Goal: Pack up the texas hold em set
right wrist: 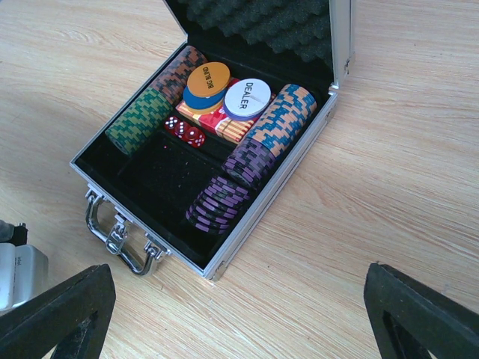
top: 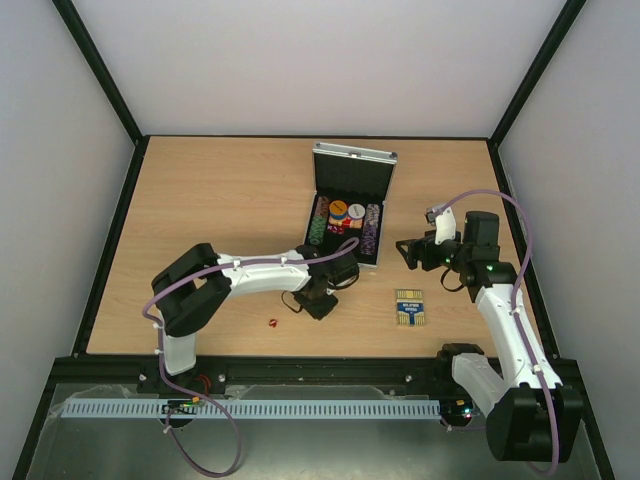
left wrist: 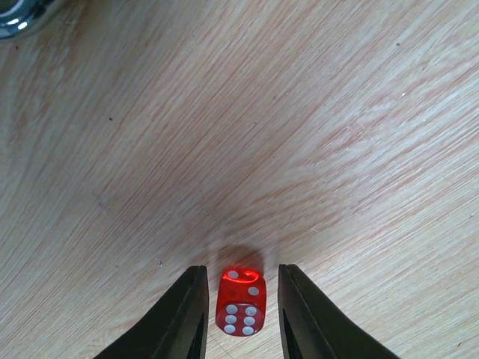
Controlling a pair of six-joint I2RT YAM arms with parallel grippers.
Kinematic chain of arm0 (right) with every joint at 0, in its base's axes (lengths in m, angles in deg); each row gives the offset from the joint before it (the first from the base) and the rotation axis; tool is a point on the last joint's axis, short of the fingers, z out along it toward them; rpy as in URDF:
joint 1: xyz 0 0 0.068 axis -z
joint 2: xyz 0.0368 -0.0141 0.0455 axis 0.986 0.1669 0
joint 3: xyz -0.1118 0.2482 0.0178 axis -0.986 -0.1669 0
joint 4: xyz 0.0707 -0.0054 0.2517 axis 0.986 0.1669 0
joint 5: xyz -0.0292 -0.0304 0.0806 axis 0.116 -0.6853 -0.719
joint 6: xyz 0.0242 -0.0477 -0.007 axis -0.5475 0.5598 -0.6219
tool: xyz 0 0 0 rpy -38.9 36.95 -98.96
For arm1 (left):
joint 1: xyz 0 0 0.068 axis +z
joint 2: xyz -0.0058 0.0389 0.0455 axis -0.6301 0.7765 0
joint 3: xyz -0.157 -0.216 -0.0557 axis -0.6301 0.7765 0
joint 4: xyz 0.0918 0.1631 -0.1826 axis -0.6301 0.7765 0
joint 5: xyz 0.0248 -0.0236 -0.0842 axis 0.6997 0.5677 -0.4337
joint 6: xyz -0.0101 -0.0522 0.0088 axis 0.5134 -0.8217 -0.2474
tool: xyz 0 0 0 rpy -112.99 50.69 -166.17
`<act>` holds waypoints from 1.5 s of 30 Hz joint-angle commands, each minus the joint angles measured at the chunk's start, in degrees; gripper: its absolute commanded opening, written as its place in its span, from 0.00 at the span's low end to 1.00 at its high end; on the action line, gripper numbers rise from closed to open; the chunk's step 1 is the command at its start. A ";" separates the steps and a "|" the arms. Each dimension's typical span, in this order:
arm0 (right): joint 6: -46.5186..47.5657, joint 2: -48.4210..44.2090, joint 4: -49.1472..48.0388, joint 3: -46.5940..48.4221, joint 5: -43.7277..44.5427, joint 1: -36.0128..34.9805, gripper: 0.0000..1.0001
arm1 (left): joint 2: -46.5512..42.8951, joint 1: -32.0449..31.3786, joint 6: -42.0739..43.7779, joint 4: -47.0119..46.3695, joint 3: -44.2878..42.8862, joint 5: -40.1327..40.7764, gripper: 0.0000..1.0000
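Observation:
The silver case point(top: 352, 172) lies open on the table, with rows of poker chips point(top: 345, 222) in its black lining. In the right wrist view the case rim point(right wrist: 258, 217), purple chips point(right wrist: 221, 202), red dice point(right wrist: 185, 132) inside it and the metal handle point(right wrist: 120, 233) show. My left gripper point(top: 318, 300) is low at the case's near edge. Its fingers point(left wrist: 187, 314) stand on either side of a red die point(left wrist: 241, 301) on the table, with small gaps, open point(left wrist: 242, 271). A red die point(top: 271, 322) lies left of it. My right gripper point(top: 412, 250) is wide open and empty point(right wrist: 239, 299), right of the case. The card deck box point(top: 410, 307) lies near it.
A white DEALER button point(right wrist: 247, 98) and an orange disc point(right wrist: 207, 78) rest on a card pack in the case. The foam-lined lid point(right wrist: 262, 19) stands upright at the far side. Black frame rails edge the table point(top: 200, 200).

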 commanded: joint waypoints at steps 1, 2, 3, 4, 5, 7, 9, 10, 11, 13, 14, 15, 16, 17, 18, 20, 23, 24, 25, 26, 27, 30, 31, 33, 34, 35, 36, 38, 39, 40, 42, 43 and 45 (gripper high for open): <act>0.80 0.25 0.57 -0.62 -0.07 0.21 0.92 | -0.03 -0.33 -0.69 2.95 -0.91 0.98 0.26; 0.79 0.16 0.59 -0.59 -0.07 0.22 0.92 | -0.01 -0.33 -1.06 3.17 -0.89 1.05 0.26; 0.79 0.14 0.61 -0.58 -0.10 0.21 0.92 | -0.04 -0.29 -1.28 3.38 -0.91 1.15 0.27; 0.79 0.06 0.61 -0.58 -0.07 0.21 0.92 | -0.09 -0.32 -1.52 3.50 -0.85 1.19 0.29; 0.80 0.05 0.62 -0.58 -0.09 0.21 0.92 | -0.14 -0.32 -1.58 3.51 -0.69 1.24 0.29; 0.79 -0.08 0.62 -0.58 -0.07 0.21 0.92 | -0.08 -0.28 -1.67 3.49 -0.42 1.33 0.30; 0.81 -0.25 0.62 -0.58 -0.07 0.21 0.92 | -0.10 -0.23 -1.56 3.51 -0.14 1.34 0.29; 0.84 -0.30 0.62 -0.58 -0.07 0.21 0.92 | -0.14 -0.22 -1.58 3.39 -0.02 1.26 0.28; 0.80 -0.30 0.61 -0.59 -0.07 0.21 0.92 | -0.10 -0.24 -1.59 3.22 0.11 1.13 0.28; 0.79 -0.30 0.57 -0.58 -0.22 0.21 0.92 | 0.03 -0.24 -1.67 2.85 0.21 0.80 0.26; 0.86 -0.23 0.60 -0.62 -0.24 0.21 0.92 | 0.10 -0.22 -1.67 2.62 0.23 0.54 0.25; 0.84 -0.22 0.62 -0.60 -0.24 0.21 0.92 | 0.18 -0.22 -1.67 2.59 0.23 0.39 0.25; 0.80 -0.22 0.62 -0.58 -0.24 0.21 0.92 | 0.27 -0.23 -1.75 2.51 0.30 0.29 0.24; 0.79 -0.22 0.62 -0.59 -0.24 0.21 0.92 | 0.29 -0.19 -1.79 2.47 0.42 0.10 0.23; 0.79 -0.22 0.57 -0.58 -0.24 0.21 0.92 | 0.30 -0.24 -1.84 2.50 0.48 -0.23 0.22; 0.79 -0.21 0.61 -0.60 -0.24 0.21 0.92 | 0.30 -0.22 -1.84 2.59 0.65 -0.35 0.22; 0.80 -0.13 0.62 -0.58 -0.24 0.23 0.92 | 0.15 -0.09 -1.85 2.80 0.76 -0.04 0.22; 0.81 -0.13 0.62 -0.58 -0.30 0.22 0.92 | 0.15 -0.07 -1.81 2.89 0.83 0.01 0.23; 0.79 -0.13 0.62 -0.59 -0.25 0.21 0.92 | 0.17 0.04 -1.85 2.85 0.93 0.02 0.24; 0.81 -0.13 0.62 -0.58 -0.25 0.21 0.92 | 0.23 0.02 -1.77 2.82 1.01 -0.04 0.24; 0.79 -0.13 0.60 -0.59 -0.24 0.21 0.92 | 0.29 0.04 -1.72 2.81 1.08 0.02 0.24; 0.79 -0.13 0.61 -0.59 -0.16 0.21 0.92 | 0.05 0.15 -1.69 2.58 1.11 -0.08 0.22; 0.80 -0.13 0.62 -0.60 -0.16 0.21 0.92 | -0.04 0.19 -1.72 2.59 1.04 -0.15 0.21; 0.79 -0.13 0.62 -0.60 -0.10 0.21 0.92 | -0.02 0.11 -1.57 2.77 1.10 -0.11 0.21; 0.81 -0.13 0.62 -0.59 -0.07 0.21 0.92 | 0.06 0.20 -1.52 2.87 1.11 -0.08 0.19; 0.79 -0.12 0.62 -0.58 -0.07 0.21 0.92 | 0.11 0.24 -1.50 3.08 1.12 -0.01 0.18; 0.79 -0.07 0.55 -0.58 -0.07 0.21 0.92 | 0.12 0.22 -1.50 3.45 0.89 0.17 0.17; 0.79 -0.04 0.62 -0.58 -0.13 0.21 0.92 | -0.22 0.24 -1.79 4.55 -0.29 0.94 0.16; 0.79 -0.04 0.61 -0.59 -0.20 0.21 0.92 | -0.74 0.21 -2.03 5.29 -1.29 1.36 0.16; 0.80 -0.04 0.57 -0.59 -0.24 0.21 0.92 | -1.30 0.23 -2.36 6.07 -2.57 1.93 0.16; 0.80 0.04 0.61 -0.60 -0.24 0.21 0.92 | -2.18 0.32 -2.92 7.97 -5.74 2.63 0.16; 0.85 0.05 0.62 -0.58 -0.24 0.21 0.92 | -2.36 0.51 -3.21 8.80 -7.49 2.74 0.16; 0.80 0.05 0.57 -0.58 -0.24 0.21 0.92 | -2.33 0.99 -4.08 10.00 -10.72 3.27 0.16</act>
